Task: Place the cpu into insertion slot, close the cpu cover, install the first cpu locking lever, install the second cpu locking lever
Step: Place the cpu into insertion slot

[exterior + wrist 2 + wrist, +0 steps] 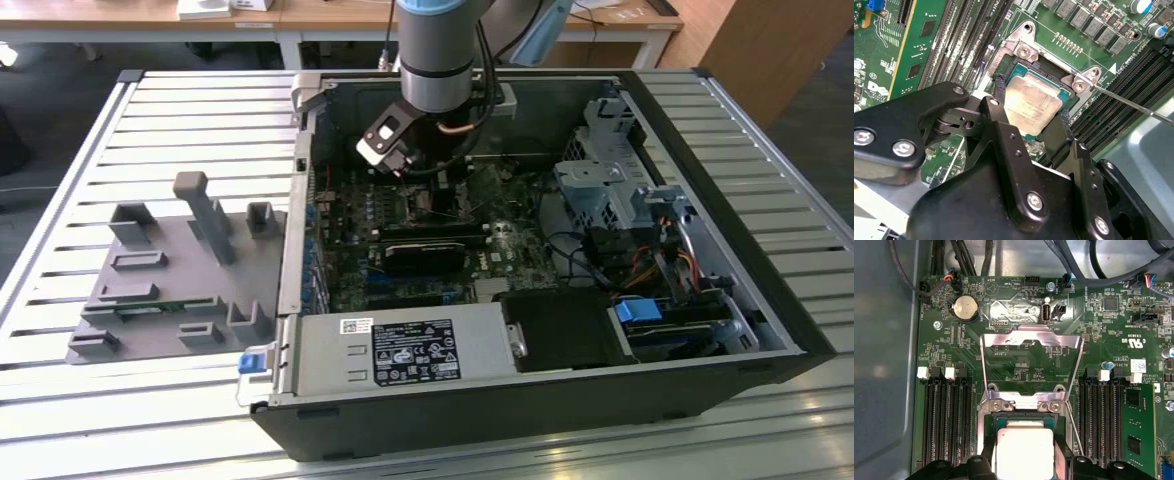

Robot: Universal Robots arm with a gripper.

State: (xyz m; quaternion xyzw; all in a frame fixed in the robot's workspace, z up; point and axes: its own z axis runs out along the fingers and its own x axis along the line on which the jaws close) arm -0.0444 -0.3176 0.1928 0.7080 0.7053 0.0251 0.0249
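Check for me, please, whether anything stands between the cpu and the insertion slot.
Nothing visible does. The cpu lies at the insertion slot, with the end effector right at it. The cpu cover is swung up and back, clear of the slot, and the thin lever rod runs off to one side.

A grey arm (pixel 438 50) with a light-blue band carries black jaws studded with silver screws (pixel 1034 201).

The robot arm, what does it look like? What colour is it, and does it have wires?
The arm is a round silvery-grey tube with a light blue cap up top and a black ring lower down. Black cables loop by its wrist, beside a small black-and-white block. The gripper is shiny black, built of chunky links with silver screws.
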